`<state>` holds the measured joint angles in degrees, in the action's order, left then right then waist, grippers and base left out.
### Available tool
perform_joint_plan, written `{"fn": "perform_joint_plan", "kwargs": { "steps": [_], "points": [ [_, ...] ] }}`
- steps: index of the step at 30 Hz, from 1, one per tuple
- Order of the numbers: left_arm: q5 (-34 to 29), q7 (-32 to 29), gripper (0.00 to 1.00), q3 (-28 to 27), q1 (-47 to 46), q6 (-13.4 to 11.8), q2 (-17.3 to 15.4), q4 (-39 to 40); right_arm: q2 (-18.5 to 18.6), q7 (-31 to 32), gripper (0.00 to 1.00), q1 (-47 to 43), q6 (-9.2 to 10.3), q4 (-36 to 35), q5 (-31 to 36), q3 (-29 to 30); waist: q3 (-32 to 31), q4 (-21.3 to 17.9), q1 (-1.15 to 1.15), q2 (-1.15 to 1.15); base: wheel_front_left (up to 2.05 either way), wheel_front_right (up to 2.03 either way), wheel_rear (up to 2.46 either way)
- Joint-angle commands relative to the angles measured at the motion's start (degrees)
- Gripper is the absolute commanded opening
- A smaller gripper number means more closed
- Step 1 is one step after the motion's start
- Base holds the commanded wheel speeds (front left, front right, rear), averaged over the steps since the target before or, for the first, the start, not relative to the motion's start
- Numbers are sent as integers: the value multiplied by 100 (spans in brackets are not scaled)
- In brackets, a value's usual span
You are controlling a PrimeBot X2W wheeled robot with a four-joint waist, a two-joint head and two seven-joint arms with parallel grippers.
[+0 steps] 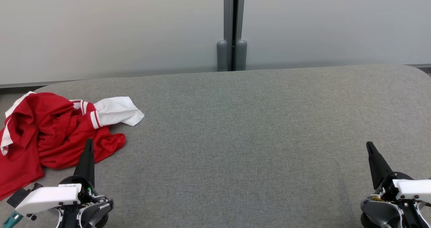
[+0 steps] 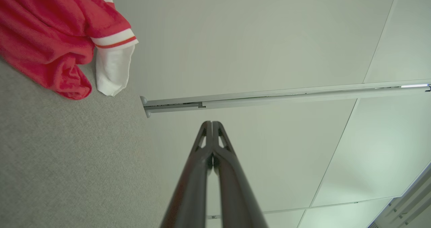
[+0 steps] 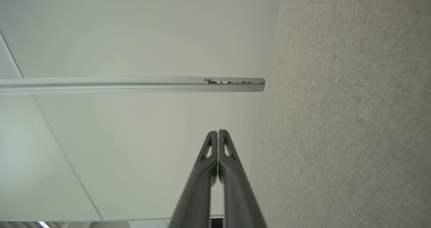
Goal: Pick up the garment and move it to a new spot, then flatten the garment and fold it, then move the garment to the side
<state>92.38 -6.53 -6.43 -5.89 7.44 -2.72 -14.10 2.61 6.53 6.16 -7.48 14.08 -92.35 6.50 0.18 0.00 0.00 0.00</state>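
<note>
Your two grippers frame the bottom of the head view, the left gripper [image 1: 89, 143] at lower left and the right gripper [image 1: 370, 145] at lower right. Each has its long dark fingers clenched together into a single blade pointing up the frame, with nothing between them. Both wrist views confirm it: the fingertips meet, and no cloth is caught in either pair.

Your garment [image 1: 50, 133], red with white trim, lies crumpled at the left edge of the frame on the grey fabric-covered table [image 1: 252, 137] and runs off the picture's left side. Its white sleeve [image 1: 116, 110] juts from the heap's upper right, toward the middle of the frame.

From the head camera, the left gripper's tip overlaps the heap's lower right fold. You cannot tell from that angle whether it touches the cloth. In the left wrist view the garment sits in the upper left corner, apart from the closed fingers rising at bottom centre.

Your right gripper stands over bare grey fabric, well apart from the garment. Pale wall panels [image 1: 101, 29] fill the upper frame, split at top centre by a grey post [image 1: 232, 26].
</note>
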Motion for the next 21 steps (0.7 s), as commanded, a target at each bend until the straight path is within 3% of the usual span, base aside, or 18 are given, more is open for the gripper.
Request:
{"fn": "perform_joint_plan", "kwargs": {
  "steps": [1, 21],
  "points": [
    [9, -17, 0, -22, -82, 17, -32, 15, 53, 18, 0, 26, -2, -15, -15, 7, 0, 0, 0, 0, 0, 0, 0],
    [9, -16, 0, -22, -82, 17, -32, 15, 53, 18, 0, 26, -2, -15, -15, 7, 0, 0, 0, 0, 0, 0, 0]
  ]
}}
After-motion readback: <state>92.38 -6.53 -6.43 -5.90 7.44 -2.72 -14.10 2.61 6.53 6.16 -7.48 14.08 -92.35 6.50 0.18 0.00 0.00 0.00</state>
